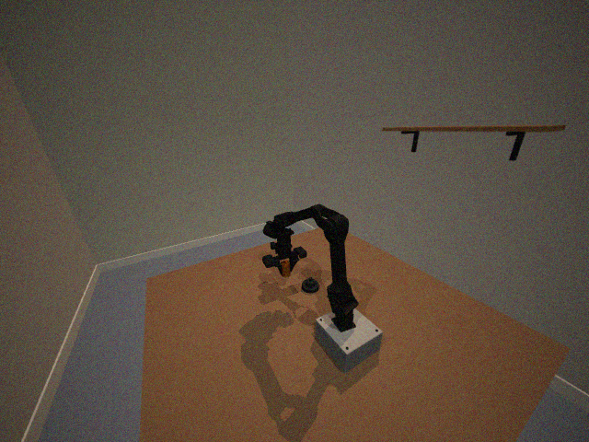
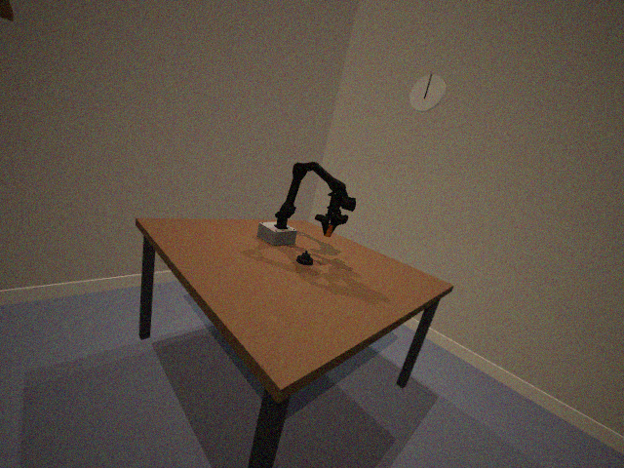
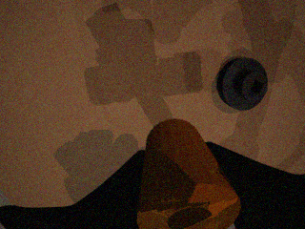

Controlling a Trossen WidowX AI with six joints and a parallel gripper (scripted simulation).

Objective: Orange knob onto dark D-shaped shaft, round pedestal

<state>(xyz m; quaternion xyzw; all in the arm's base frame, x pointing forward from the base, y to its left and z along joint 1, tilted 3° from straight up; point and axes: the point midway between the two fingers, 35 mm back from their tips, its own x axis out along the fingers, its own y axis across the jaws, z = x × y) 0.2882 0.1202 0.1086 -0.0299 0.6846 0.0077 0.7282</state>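
The orange knob [image 1: 285, 268] [image 2: 329, 231] [image 3: 176, 153] is held in the air above the table, between the fingertips. My gripper [image 1: 284, 271] [image 2: 328, 232] [image 3: 174, 152] is shut on it and points down. The dark round pedestal [image 1: 310, 286] [image 2: 304, 260] [image 3: 233, 91] stands on the table, lower than the knob and to one side of it. In the wrist view it lies up and to the right of the knob. Its short shaft [image 2: 305, 253] [image 3: 255, 85] points up and is bare. The shaft's flat side cannot be made out.
The arm's pale base box [image 1: 349, 332] [image 2: 276, 233] stands on the brown table [image 1: 200, 380] [image 2: 242, 312]. Shadows of the arm fall across the table top around the pedestal. A shelf [image 1: 475, 128] and a round clock [image 2: 427, 93] are on the walls, far from the arm.
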